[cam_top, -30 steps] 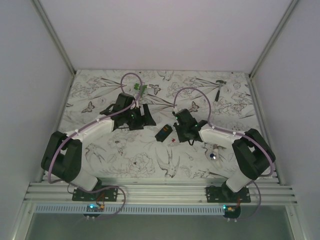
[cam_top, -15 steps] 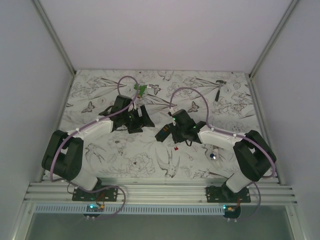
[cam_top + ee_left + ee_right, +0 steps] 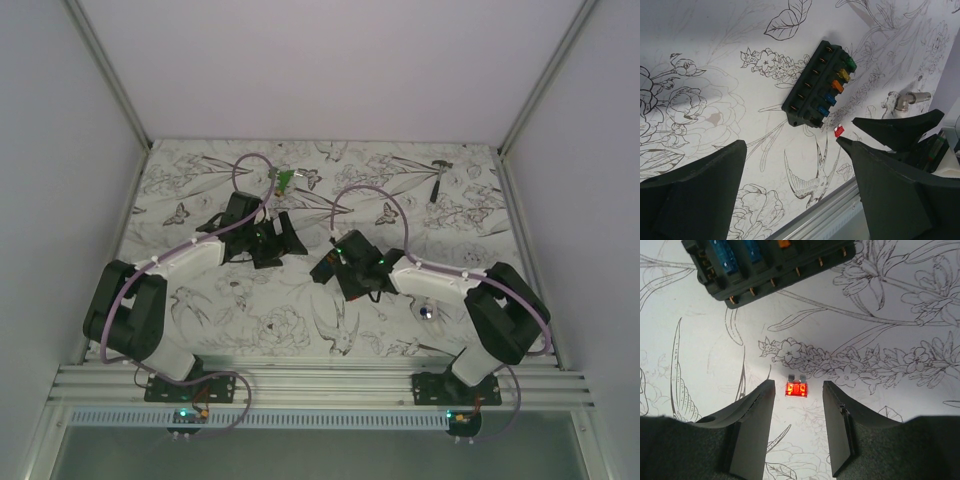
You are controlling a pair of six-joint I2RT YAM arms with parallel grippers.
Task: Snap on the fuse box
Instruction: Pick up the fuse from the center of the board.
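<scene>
Fuse box (image 3: pixel 814 84): black, rectangular, laid flat on the floral-printed table (image 3: pixel 200 190) with its open face up. Blue, orange, yellow and green fuses are seated in a row along it.

Red blade fuse (image 3: pixel 796 389): loose on the table, just beside the fuse box's blue-fuse end and not touching it.

Right claw (image 3: pixel 798 387): poised low near that same end of the fuse box. Its fingers are spread, one on either side of the red blade fuse, with no contact made.

Left claw (image 3: pixel 790 147): set apart from the fuse box on its left side, fingers spread wide, nothing gripped.

White-and-silver object with a blue dot (image 3: pixel 428 308): on the table, well apart from the fuse box, to its right.
</scene>
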